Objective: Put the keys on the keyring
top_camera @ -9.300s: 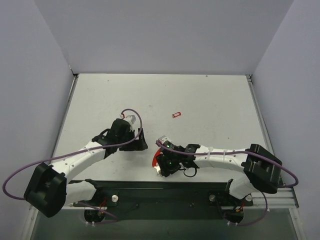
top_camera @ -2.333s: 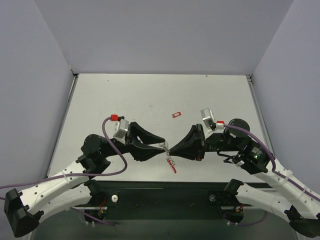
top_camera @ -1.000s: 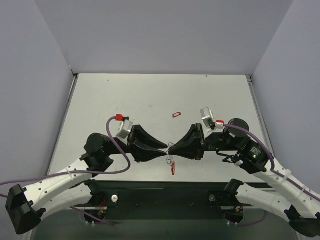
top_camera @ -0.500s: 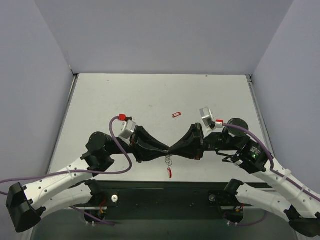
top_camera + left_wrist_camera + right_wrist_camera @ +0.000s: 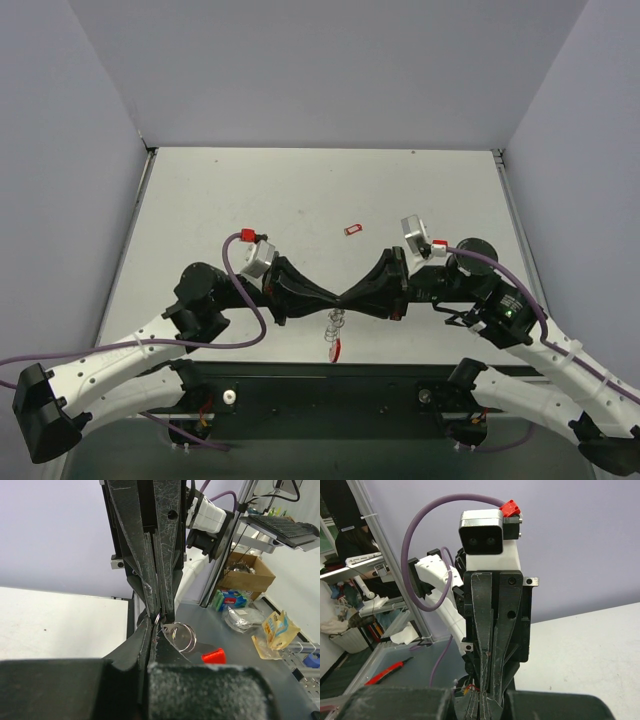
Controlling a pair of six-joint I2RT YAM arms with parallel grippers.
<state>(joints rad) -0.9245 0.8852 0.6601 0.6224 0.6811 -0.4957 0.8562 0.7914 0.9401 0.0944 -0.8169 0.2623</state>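
Observation:
The keyring hangs in the air between my two grippers, silver wire rings (image 5: 337, 321) above and the red clip (image 5: 334, 349) dangling below. My left gripper (image 5: 335, 300) and right gripper (image 5: 346, 298) meet tip to tip over the table's near part, both shut. In the left wrist view the left gripper (image 5: 154, 622) pinches a thin silver ring (image 5: 158, 617). More rings (image 5: 183, 635) and the red clip (image 5: 213, 656) hang beside it. The right gripper (image 5: 487, 702) faces the left one's fingers (image 5: 492, 630). A tiny red tag (image 5: 351, 230) lies on the table beyond.
The white table (image 5: 250, 200) is walled at the back and both sides. A black rail (image 5: 330, 390) with the arm bases runs along the near edge. Off the table, a cardboard box (image 5: 247, 575) and clutter show in the left wrist view.
My left gripper has slid right and closed, its tips now touching the right gripper's tips on the rings. The hanging keyring has been lifted well up off the table. The right arm has risen.

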